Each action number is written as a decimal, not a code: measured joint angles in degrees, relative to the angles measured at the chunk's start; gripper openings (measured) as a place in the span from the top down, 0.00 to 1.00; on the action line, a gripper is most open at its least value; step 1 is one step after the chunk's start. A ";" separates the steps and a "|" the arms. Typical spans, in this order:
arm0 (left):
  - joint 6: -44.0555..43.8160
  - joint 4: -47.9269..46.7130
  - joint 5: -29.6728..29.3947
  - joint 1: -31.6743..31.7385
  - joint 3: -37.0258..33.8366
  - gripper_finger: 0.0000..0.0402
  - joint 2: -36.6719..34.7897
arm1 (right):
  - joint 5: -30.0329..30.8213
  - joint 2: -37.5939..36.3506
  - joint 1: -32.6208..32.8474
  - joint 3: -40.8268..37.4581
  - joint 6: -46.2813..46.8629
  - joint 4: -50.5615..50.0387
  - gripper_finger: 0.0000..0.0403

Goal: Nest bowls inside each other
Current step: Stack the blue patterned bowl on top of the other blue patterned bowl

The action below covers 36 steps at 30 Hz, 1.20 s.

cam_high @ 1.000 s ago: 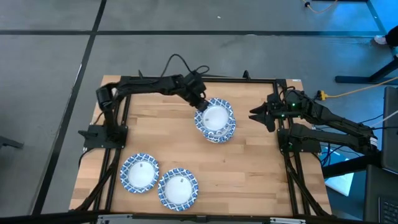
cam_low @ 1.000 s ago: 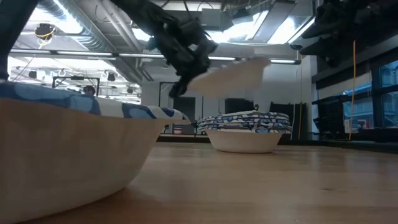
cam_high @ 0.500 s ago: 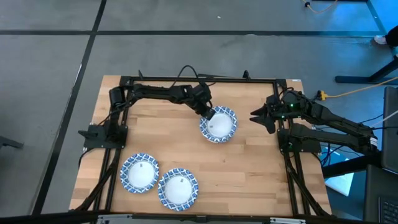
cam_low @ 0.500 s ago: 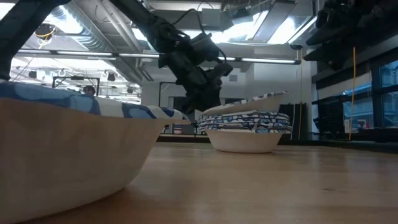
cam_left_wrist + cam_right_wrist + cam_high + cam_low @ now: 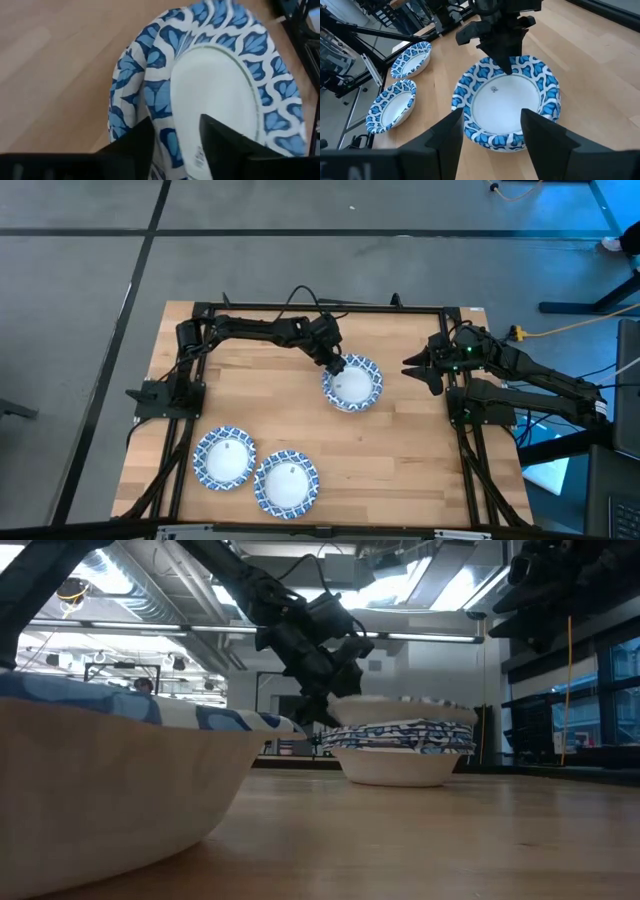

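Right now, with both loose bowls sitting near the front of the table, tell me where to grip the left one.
Grip the loose blue-and-white patterned bowl by its rim band, coming from straight above with one finger inside and one outside. It sits upright and shallow, so the thin rim is likely the only graspable edge. Take its left side, clear of the neighbouring bowl. The left gripper is nearer.

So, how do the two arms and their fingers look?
Both arms are dark, slim and jointed. The left arm carries a black cable looping above it. The right arm shows small green lights near its wrist. The fingers are black, flat and tapered.
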 joint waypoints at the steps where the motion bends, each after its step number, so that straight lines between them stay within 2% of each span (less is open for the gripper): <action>1: 0.17 0.00 -0.07 0.10 0.00 0.60 -0.01 | 0.00 -0.01 0.00 0.00 -0.03 -0.02 0.51; 6: 2.15 -0.41 -1.93 1.15 0.00 0.56 -1.69 | 0.00 -0.02 0.00 0.00 -0.01 -0.09 0.51; 10: 3.96 -3.81 -7.41 2.44 0.00 0.56 -4.40 | 0.00 -0.01 0.00 0.00 0.01 -0.13 0.51; 16: 9.89 -14.69 -15.53 3.84 -0.04 0.56 -9.87 | 0.00 -0.02 0.02 0.00 0.10 -0.40 0.51; 19: 15.12 -20.00 -14.89 3.47 0.02 0.56 -13.29 | 0.00 -0.02 0.02 0.00 0.04 -0.40 0.51; 22: 19.65 -24.89 -10.83 1.37 0.00 0.56 -15.99 | 0.00 0.00 0.02 0.00 -0.05 -0.40 0.51; 25: 19.72 -29.02 -5.94 -1.76 0.00 0.56 -18.09 | 0.04 -0.01 0.02 0.00 -0.18 -0.40 0.51; 28: 20.91 -32.46 -3.95 -5.51 0.00 0.56 -19.07 | 0.05 -0.02 0.02 0.00 -0.42 -0.37 0.51; 32: 23.04 -35.23 -3.99 -11.38 0.00 0.56 -19.37 | 0.09 -0.01 0.02 0.00 -1.69 -0.37 0.51; 36: 25.79 -35.97 -8.33 -17.55 -0.82 0.56 -19.15 | 0.11 0.00 0.02 0.00 -1.65 -0.37 0.51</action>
